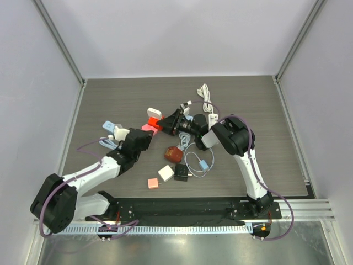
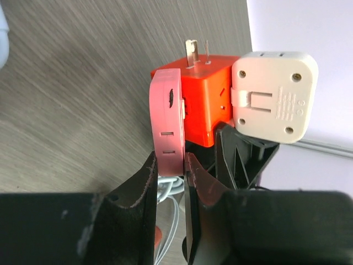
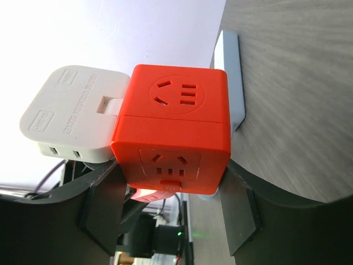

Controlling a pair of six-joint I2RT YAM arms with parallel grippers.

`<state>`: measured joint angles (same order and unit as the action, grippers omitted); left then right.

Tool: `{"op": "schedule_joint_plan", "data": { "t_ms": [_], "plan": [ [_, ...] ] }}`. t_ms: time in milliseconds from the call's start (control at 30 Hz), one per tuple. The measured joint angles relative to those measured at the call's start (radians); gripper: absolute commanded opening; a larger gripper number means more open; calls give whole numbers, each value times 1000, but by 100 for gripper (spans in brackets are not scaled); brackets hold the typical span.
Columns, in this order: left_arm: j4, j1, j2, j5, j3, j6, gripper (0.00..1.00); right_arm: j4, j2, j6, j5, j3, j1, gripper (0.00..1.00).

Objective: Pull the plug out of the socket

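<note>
the right pincer (image 3: 172, 190) is clamped on the orange socket cube (image 3: 174, 118), near the middle of the desk (image 1: 259, 116). the left pincer (image 2: 170, 163) is closed on a pink plug (image 2: 167, 118), which sits against one face of the cube. a white plug (image 3: 74, 113) sits on another face.

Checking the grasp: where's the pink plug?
Left wrist view, centre: the pink plug sits in the jaws of the left gripper, against the orange socket cube.
</note>
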<state>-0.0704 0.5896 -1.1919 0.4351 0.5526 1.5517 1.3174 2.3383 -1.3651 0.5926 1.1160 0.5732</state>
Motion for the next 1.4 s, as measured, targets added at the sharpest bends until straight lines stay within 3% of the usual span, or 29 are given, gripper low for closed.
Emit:
{"op": "schedule_joint_plan", "data": {
  "t_ms": [167, 333, 467, 833, 933, 1033, 1067, 1167, 1267, 1400],
  "plan": [
    [-45, 55, 82, 40, -92, 5, 0, 39, 20, -72, 47, -7, -3, 1],
    [14, 98, 210, 21, -254, -24, 0, 11, 27, -107, -128, -7, -122, 1],
    [39, 98, 220, 16, -275, -48, 0, -14, 34, -110, -226, -7, -206, 1],
    [48, 98, 264, -22, -275, -85, 1, -38, 45, -27, -190, 19, -144, 1],
    [61, 98, 264, -48, -275, -95, 7, -46, 39, 11, -175, 25, -129, 1],
    [92, 98, 264, -71, -276, -100, 22, -67, 24, 51, -163, 29, -119, 2],
    [100, 98, 264, -78, -277, -103, 33, -80, 16, 67, -159, 31, -115, 1],
    [131, 98, 262, -102, -277, -122, 50, -117, -11, 121, -146, 39, -99, 1],
    [159, 98, 256, -126, -276, -133, 59, -150, -34, 167, -131, 46, -88, 1],
    [222, 98, 254, -137, -255, -161, 63, -187, -39, 205, -98, 68, -80, 1]
  ]
}}
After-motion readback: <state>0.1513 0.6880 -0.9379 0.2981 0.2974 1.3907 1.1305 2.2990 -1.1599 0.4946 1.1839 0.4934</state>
